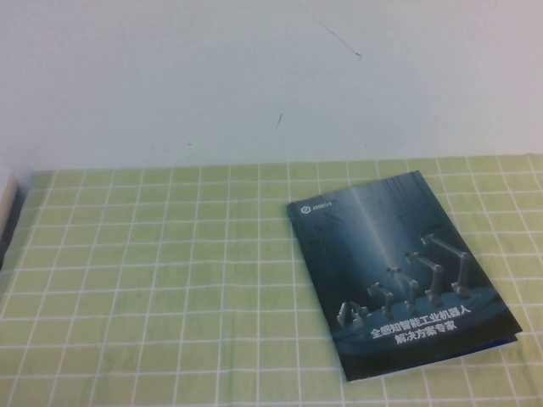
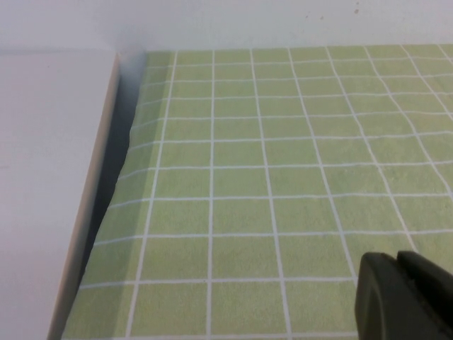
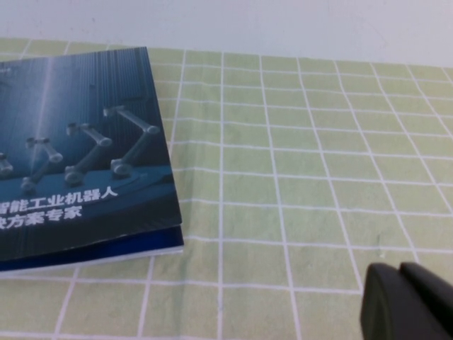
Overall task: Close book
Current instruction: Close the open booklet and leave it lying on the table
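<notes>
High view shows the book (image 1: pixel 403 275) lying flat on the right part of the green checked tablecloth (image 1: pixel 153 280), front cover up with the pages stacked under it. I judge it already closed, since nothing props a cover open. Neither of my arms reaches into that view. My right gripper (image 3: pixel 401 273) hangs low over bare cloth near the book's corner, fingers together, gripping and touching nothing. My left gripper (image 2: pixel 400 273) sits well apart from the book, over cloth near a white board (image 2: pixel 42 177), fingers likewise together and empty.
</notes>
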